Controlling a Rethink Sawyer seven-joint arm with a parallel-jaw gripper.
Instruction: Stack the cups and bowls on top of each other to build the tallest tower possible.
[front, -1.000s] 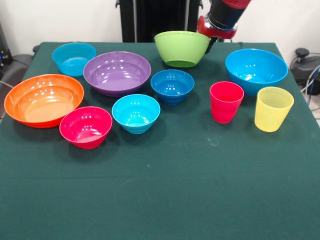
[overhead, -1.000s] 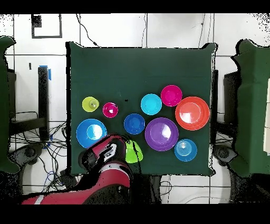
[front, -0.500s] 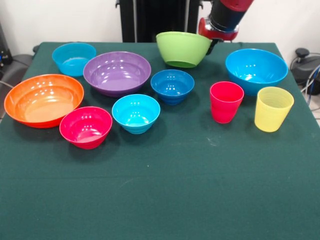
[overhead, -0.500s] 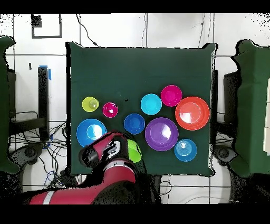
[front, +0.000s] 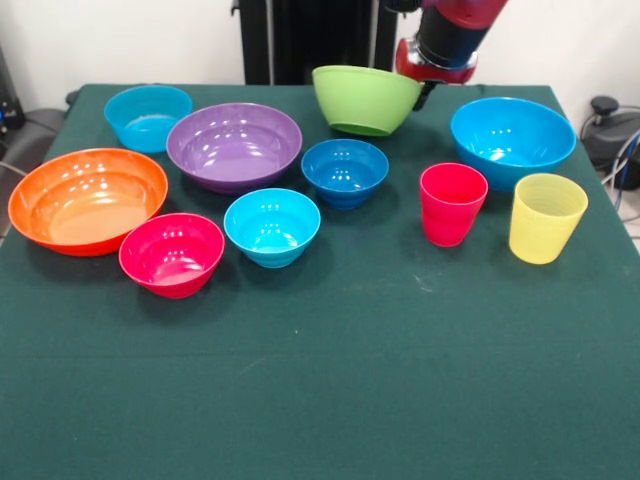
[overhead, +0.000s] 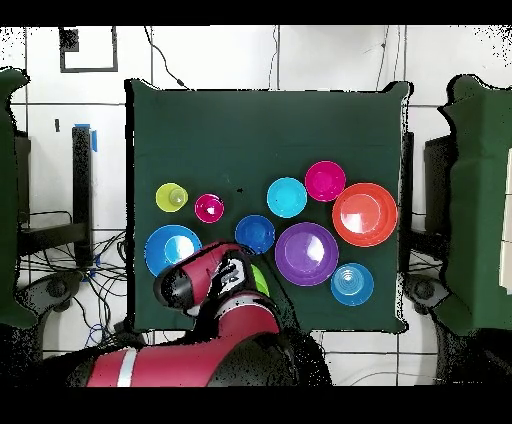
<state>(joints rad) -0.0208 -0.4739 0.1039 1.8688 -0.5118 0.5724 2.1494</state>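
Front view, taking the purple bowl (front: 234, 145) as the landmark: nearest me sit the pink-red bowl (front: 172, 254) and cyan bowl (front: 272, 227), just in front of it. The orange bowl (front: 87, 199) lies to its left, the dark blue bowl (front: 345, 172) to its right, and further right stand the red-pink cup (front: 452, 203) and yellow cup (front: 545, 217). Behind those is the big blue bowl (front: 512, 140). A light blue bowl (front: 148, 117) sits behind-left of the purple one. Behind-right, the lime green bowl (front: 365, 98) rests on the table, its rim pinched by the gripper (front: 424, 90).
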